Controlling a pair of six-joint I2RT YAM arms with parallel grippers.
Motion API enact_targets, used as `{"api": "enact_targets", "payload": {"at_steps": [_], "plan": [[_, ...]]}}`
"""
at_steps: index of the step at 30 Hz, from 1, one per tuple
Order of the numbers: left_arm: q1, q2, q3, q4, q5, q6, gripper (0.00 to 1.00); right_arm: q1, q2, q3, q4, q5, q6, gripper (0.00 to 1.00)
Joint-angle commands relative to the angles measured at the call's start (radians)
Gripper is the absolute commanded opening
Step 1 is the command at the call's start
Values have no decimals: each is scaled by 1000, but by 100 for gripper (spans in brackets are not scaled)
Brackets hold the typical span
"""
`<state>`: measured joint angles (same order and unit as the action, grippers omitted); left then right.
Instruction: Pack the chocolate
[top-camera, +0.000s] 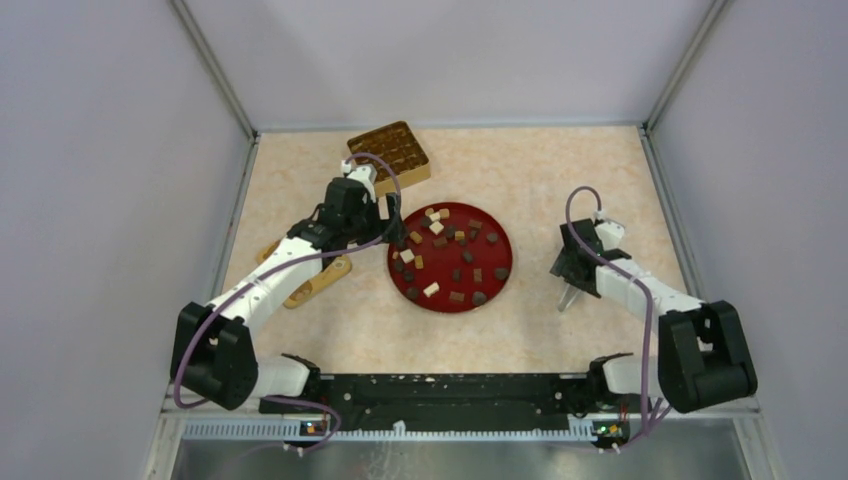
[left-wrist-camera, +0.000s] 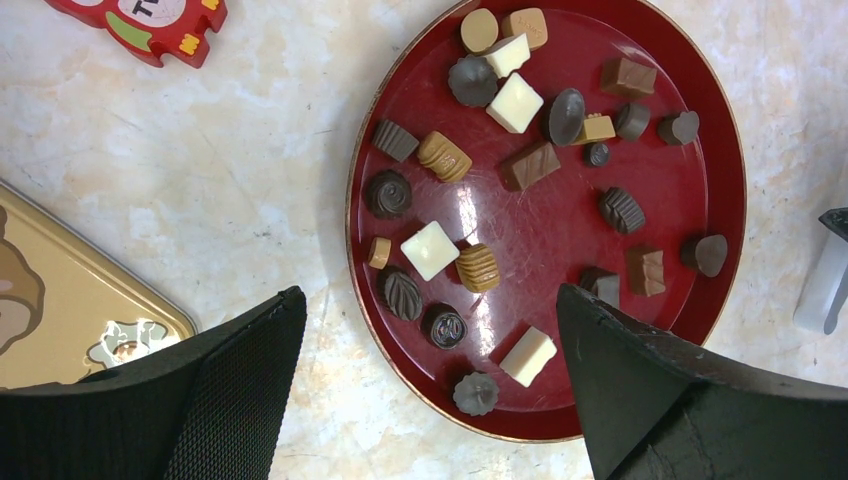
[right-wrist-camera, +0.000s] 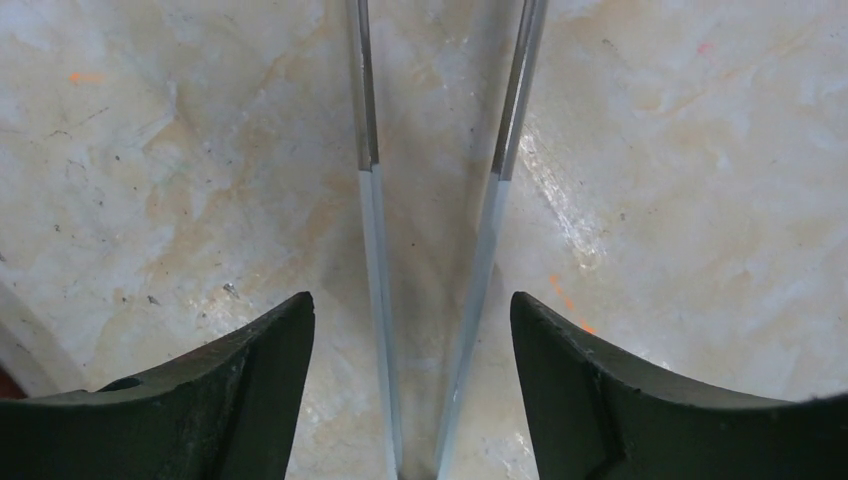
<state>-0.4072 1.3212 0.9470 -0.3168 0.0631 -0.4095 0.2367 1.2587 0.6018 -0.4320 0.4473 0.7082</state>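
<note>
The chocolate (top-camera: 455, 255) is several dark brown, tan and cream-white pieces scattered on a round red plate (top-camera: 497, 285). The left wrist view shows the pieces close up (left-wrist-camera: 515, 165) on the plate (left-wrist-camera: 700, 170). My left gripper (top-camera: 396, 236) hovers over the plate's left rim; it is open and empty (left-wrist-camera: 430, 400), with a dark ridged piece (left-wrist-camera: 476, 393) and a white cube (left-wrist-camera: 527, 355) between its fingers. My right gripper (top-camera: 570, 280) is right of the plate. Its jaws stand apart (right-wrist-camera: 412, 330) around a pair of metal tongs (right-wrist-camera: 375, 230), with a gap on each side.
A gold-brown box with a grid of compartments (top-camera: 392, 155) sits behind the plate, at the back left. A tan bear-printed lid (top-camera: 310, 282) lies left of the plate under my left arm and shows in the left wrist view (left-wrist-camera: 70, 290). A red-and-white item (left-wrist-camera: 140, 20) lies nearby.
</note>
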Motion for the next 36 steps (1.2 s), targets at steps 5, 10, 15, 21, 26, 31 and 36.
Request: {"api": "enact_targets", "payload": {"at_steps": [5,10,15,21,26,31,36], "plan": [[4,2,11,23,-8,1,99,-20,136,51,149,-55,-93,67],[4,3,14,8,-32,1,99,-16,194,73,233,-148,-191,58],[4,7,25,4,-36,-2,99,38,258,152,250,-173,-327,53],[4,9,30,-4,-37,-19,99,92,284,179,230,-174,-415,52],[4,7,30,-11,-36,-22,99,95,247,137,233,-155,-402,58],[4,9,38,-13,-35,-15,99,83,273,160,231,-107,-341,76],[4,9,53,-22,-45,-8,99,81,318,243,210,-77,-211,76]]}}
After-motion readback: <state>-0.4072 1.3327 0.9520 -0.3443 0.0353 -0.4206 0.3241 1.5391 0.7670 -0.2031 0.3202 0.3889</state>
